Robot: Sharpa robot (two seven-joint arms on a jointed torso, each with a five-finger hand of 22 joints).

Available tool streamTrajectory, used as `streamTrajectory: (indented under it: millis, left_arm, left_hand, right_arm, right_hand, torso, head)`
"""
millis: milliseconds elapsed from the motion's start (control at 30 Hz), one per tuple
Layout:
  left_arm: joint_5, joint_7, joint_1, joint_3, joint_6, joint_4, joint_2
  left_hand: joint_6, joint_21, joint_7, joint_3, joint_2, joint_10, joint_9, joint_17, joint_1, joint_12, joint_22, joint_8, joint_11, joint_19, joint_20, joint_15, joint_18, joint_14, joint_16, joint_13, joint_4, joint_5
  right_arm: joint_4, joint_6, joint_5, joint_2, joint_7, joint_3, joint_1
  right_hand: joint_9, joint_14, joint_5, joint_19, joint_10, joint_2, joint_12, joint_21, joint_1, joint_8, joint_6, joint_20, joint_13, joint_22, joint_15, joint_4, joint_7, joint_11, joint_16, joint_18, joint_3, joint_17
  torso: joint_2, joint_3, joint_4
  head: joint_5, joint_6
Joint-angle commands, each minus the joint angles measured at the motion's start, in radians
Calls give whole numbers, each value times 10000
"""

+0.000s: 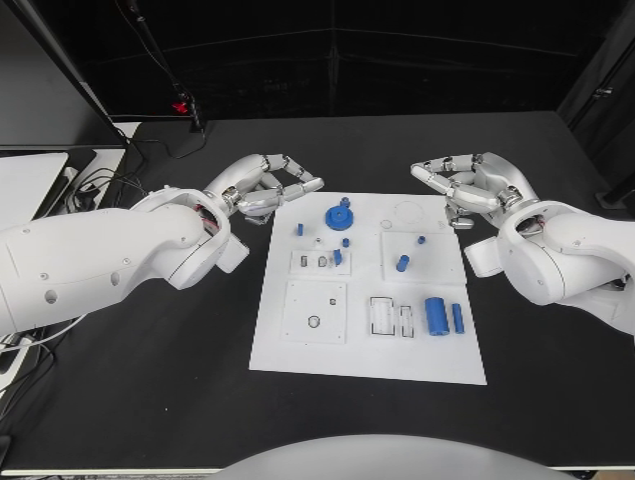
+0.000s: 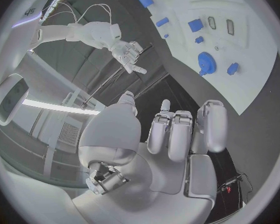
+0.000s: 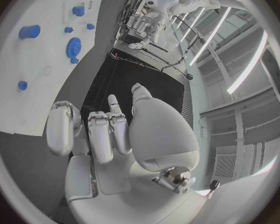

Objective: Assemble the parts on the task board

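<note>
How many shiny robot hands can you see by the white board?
2. The left hand hovers off the task board's far left corner; the right hand hovers off its far right corner. Both hold nothing.

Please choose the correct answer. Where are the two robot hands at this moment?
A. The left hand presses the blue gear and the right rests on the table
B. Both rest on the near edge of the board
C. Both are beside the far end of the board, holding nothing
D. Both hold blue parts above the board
C: the left hand and right hand flank the far end of the board, both empty.
</note>
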Motion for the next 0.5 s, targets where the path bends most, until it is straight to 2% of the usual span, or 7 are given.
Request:
streamTrajectory:
  millis: [33, 67, 100, 167, 267, 433, 500]
  left_arm:
    - [-1581, -2058, 130, 2, 1279, -43, 155]
    - [-1705, -2296, 169, 2, 1435, -69, 225]
    - [-1801, -2552, 203, 1, 1609, -98, 297]
    - [-1946, -3074, 265, 1, 2031, -166, 445]
    - [-2054, -3648, 321, 1, 2516, -254, 621]
    - [-2139, -4523, 365, 2, 3331, -537, 1064]
    - [-2150, -4800, 371, 2, 3616, -660, 1240]
  left_hand:
    - [455, 590, 397, -59, 25, 1038, 92, 2633, -178, 33, 1974, 86, 15, 1253, 96, 63, -314, 1030, 11, 2626, 49, 19]
    - [654, 758, 353, -80, 51, 1038, 124, 2633, -247, 33, 2544, 83, -18, 1847, 115, 29, -450, 1030, 11, 2626, 51, 41]
    - [867, 828, 316, -103, 79, 1038, 162, 2633, -339, 33, 2804, 94, -62, 2124, 115, -4, -516, 1030, 11, 2626, 45, 55]
    - [1156, 839, 251, -131, 108, 1038, 249, 2633, -479, 33, 2846, 119, -123, 2169, 69, -89, -526, 1030, 11, 2626, 51, 66]
    - [1401, 839, 139, -130, 224, 1038, 493, 2633, -554, 33, 2846, 349, -231, 2169, 1, -160, -526, 1030, 11, 2626, 47, 224]
    - [1548, 839, -36, -226, 398, 1038, 1215, 2633, -633, 33, 2846, 1033, -402, 2169, -138, -310, -526, 1030, 11, 2626, 45, 285]
    - [1584, 839, -123, -295, 505, 1038, 1568, 2633, -722, 33, 2846, 1343, -469, 2169, -200, -382, -526, 1030, 11, 2626, 54, 282]
  right_arm:
    - [-63, 937, 1654, -111, 1141, 0, 22]
    - [-104, 982, 1738, -149, 1185, -2, 23]
    - [-145, 1017, 1813, -181, 1227, -4, 23]
    - [-235, 1088, 1939, -226, 1308, -7, 22]
    - [-356, 1179, 2057, -255, 1402, -10, 21]
    - [-543, 1312, 2150, -302, 1491, -16, 16]
    - [-601, 1345, 2163, -306, 1486, -18, 14]
  right_hand:
    - [1, 1023, 68, -172, 1024, 124, 25, -170, -115, 120, -130, 22, 2632, 1691, 92, 23, 3, 98, 25, 225, -149, 2629]
    - [3, 1023, 68, -224, 1024, 185, 25, -233, -192, 173, -167, 40, 2632, 1670, 110, 27, 19, 122, 25, 238, -217, 2629]
    - [4, 1023, 68, -243, 1024, 226, 25, -257, -235, 203, -192, 49, 2632, 1663, 124, 31, 30, 135, 25, 244, -252, 2629]
    - [4, 1023, 77, -263, 1024, 270, 25, -282, -266, 233, -220, 59, 2632, 1657, 136, 33, 42, 151, 25, 249, -283, 2629]
    - [7, 1023, 76, -296, 1024, 321, 25, -324, -320, 291, -250, 79, 2632, 1645, 164, 32, 63, 189, 25, 257, -342, 2629]
    - [15, 1023, 72, -324, 1024, 369, 25, -360, -343, 358, -255, 105, 2632, 1636, 200, 27, 87, 238, 25, 264, -386, 2629]
    - [17, 1023, 64, -334, 1024, 383, 25, -374, -347, 381, -260, 116, 2632, 1632, 214, 24, 96, 253, 25, 266, -403, 2629]
  torso:
    - [-17, -1, -20]
    - [-11, -2, -14]
    - [-19, 3, -24]
    - [-9, 4, -18]
    - [0, -3, -30]
    - [5, -3, -26]
    - [7, -8, -43]
  head:
    - [-37, 9]
    - [-47, 11]
    - [-38, 8]
    - [-39, 24]
    - [-60, 17]
    - [-58, 11]
    - [-44, -2]
